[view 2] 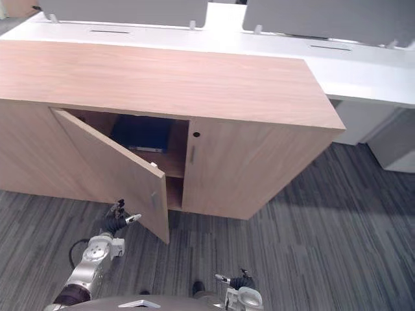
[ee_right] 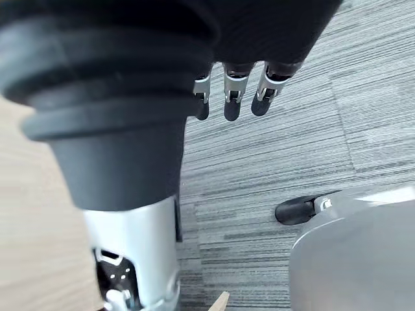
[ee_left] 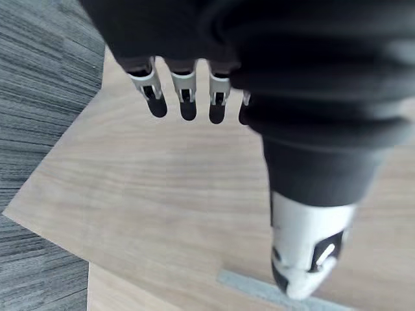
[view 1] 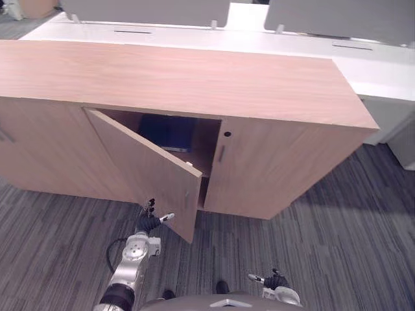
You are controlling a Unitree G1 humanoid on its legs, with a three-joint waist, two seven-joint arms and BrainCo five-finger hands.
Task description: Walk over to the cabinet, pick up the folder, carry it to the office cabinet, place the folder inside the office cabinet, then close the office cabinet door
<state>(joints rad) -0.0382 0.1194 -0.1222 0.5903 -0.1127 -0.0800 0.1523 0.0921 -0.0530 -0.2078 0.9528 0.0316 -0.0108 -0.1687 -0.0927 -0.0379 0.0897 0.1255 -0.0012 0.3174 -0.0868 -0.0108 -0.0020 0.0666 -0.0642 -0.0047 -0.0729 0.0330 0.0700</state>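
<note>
Lying on the shelf inside the light-brown wooden office cabinet point(view 1: 194, 78), the dark blue folder point(view 1: 167, 133) is judged already placed — only the closing is left, since the wooden door point(view 1: 149, 172) is seen standing open. The left hand point(view 1: 150, 222) is held empty with fingers straight, beside the door's outer face; the right hand point(view 1: 275, 281) is hung low, relaxed, nothing gripped. A grey door handle point(ee_left: 259, 289) is shown close in the left wrist view — the folder by the eye views

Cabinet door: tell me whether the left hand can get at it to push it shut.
Probably yes. The left hand, fingers straight, hovers by the outer face of the half-open cabinet door, with nothing between them; the blue folder already lies inside.
</note>
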